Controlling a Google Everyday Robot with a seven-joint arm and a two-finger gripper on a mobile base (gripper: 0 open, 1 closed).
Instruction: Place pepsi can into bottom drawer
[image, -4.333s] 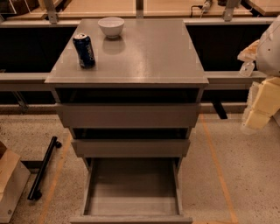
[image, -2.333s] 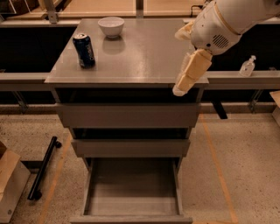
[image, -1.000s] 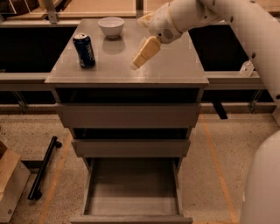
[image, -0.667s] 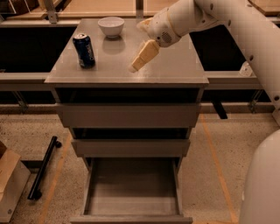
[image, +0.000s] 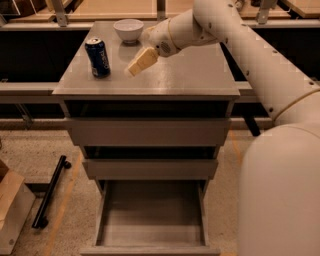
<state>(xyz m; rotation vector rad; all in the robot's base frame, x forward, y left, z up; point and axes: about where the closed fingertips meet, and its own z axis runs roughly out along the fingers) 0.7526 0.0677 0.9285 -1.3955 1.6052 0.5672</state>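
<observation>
The pepsi can (image: 98, 57) stands upright on the left part of the grey cabinet top (image: 190, 75). My gripper (image: 133, 68) hangs over the top just right of the can, a short gap apart from it, holding nothing. The bottom drawer (image: 150, 217) is pulled out below and its tray is empty. The two upper drawers are pushed in.
A white bowl (image: 128, 29) sits at the back of the cabinet top, behind the gripper. A black bar (image: 50, 192) lies on the floor at the left, next to a cardboard box (image: 12, 210). My arm (image: 260, 65) fills the right side of the view.
My arm has swung in from the right and moved left across the cabinet top, bringing the gripper close to the can. The can, bowl and drawers have not moved.
</observation>
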